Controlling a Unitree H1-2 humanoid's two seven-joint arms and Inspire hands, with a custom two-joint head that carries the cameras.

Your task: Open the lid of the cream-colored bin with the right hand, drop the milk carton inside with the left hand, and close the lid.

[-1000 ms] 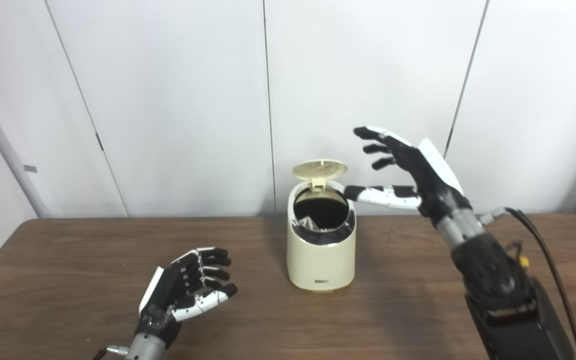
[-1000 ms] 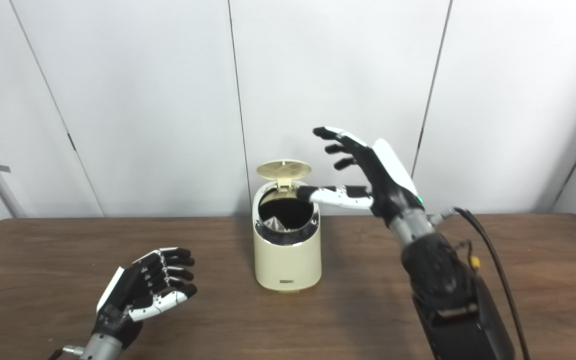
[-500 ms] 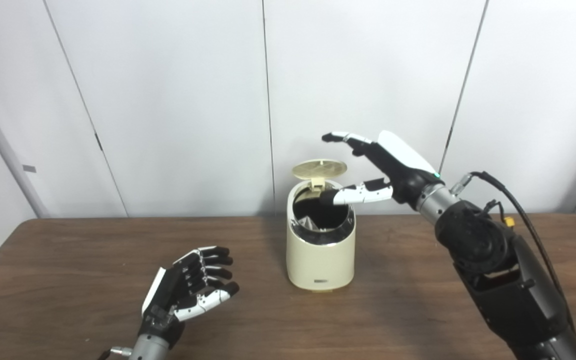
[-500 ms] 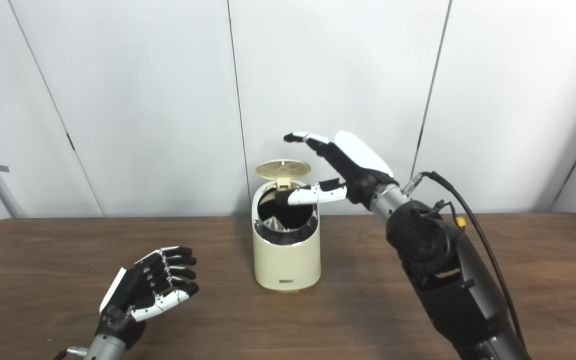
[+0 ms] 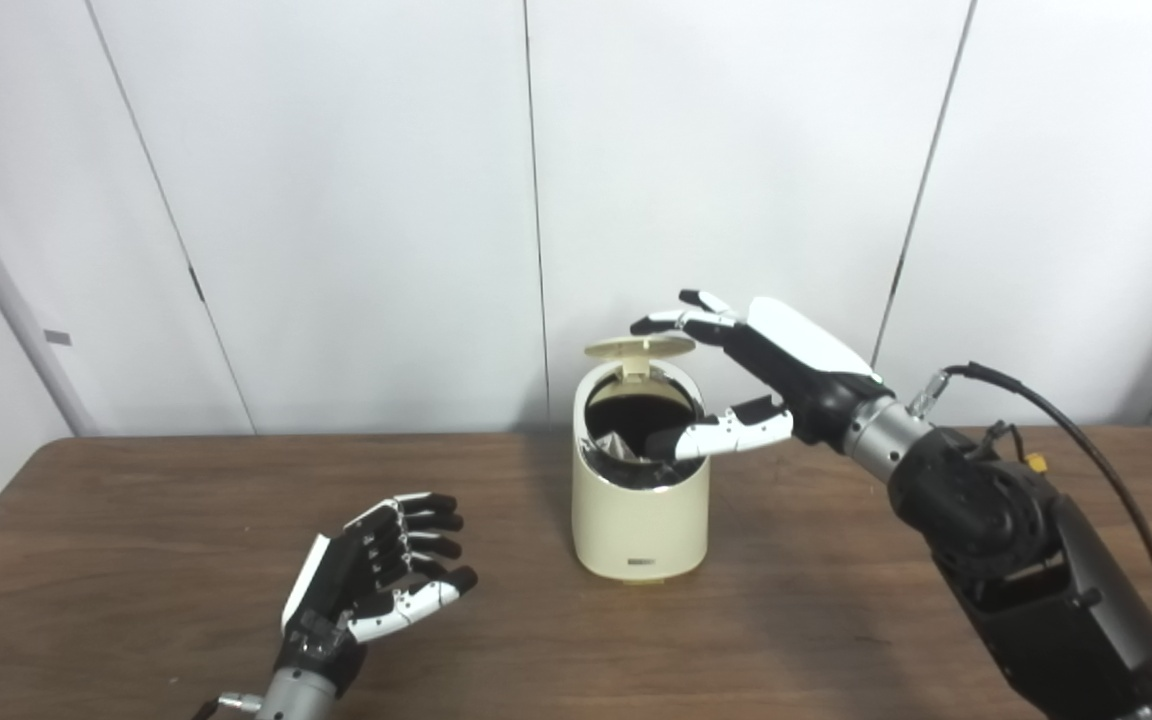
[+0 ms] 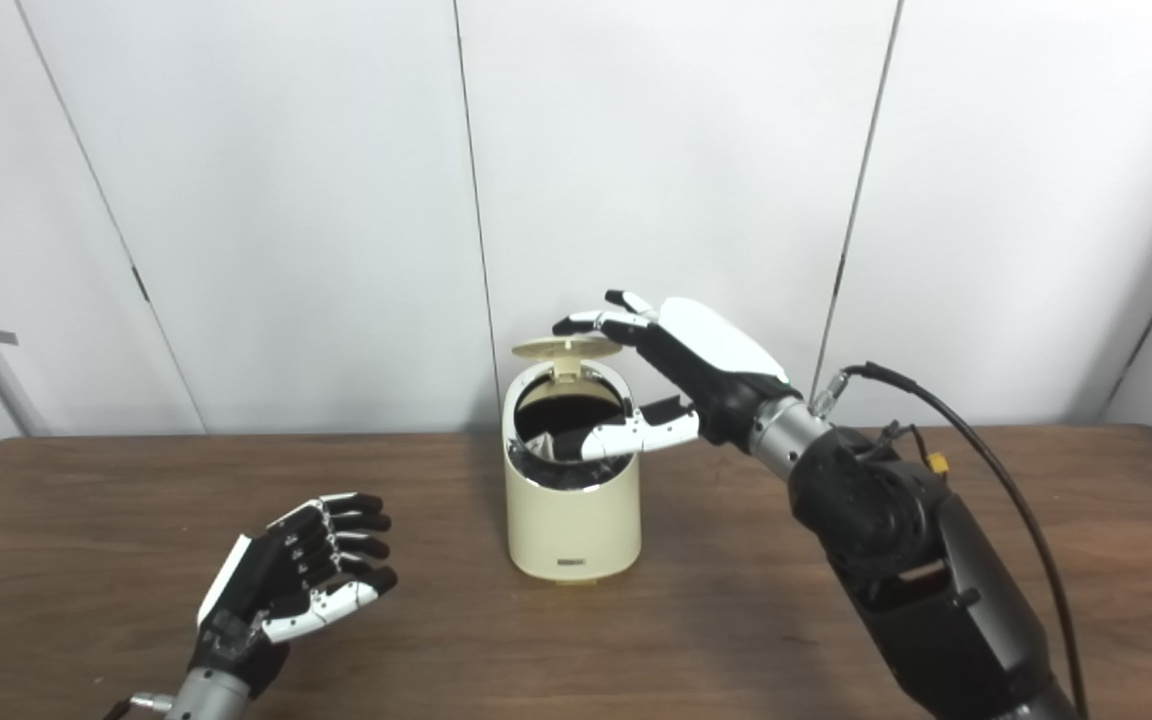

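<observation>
The cream-colored bin (image 5: 641, 510) stands on the brown table, a little behind its middle. Its round lid (image 5: 639, 348) is tipped partway down over the dark opening. A pale folded corner of the milk carton (image 5: 614, 446) shows inside the bin. My right hand (image 5: 756, 365) is open above the bin; its fingertips (image 5: 671, 320) rest on the lid's top and its thumb reaches across the opening. My left hand (image 5: 381, 575) is open and empty, low over the table to the bin's front left.
The brown table (image 5: 136, 560) runs across the whole view. White wall panels (image 5: 336, 200) stand close behind it. My right arm (image 5: 1016, 550) with a black cable crosses the table's right side.
My right hand has moved left and down from beside the bin onto the lid. The lid has tipped from upright toward flat. The left hand has stayed put.
</observation>
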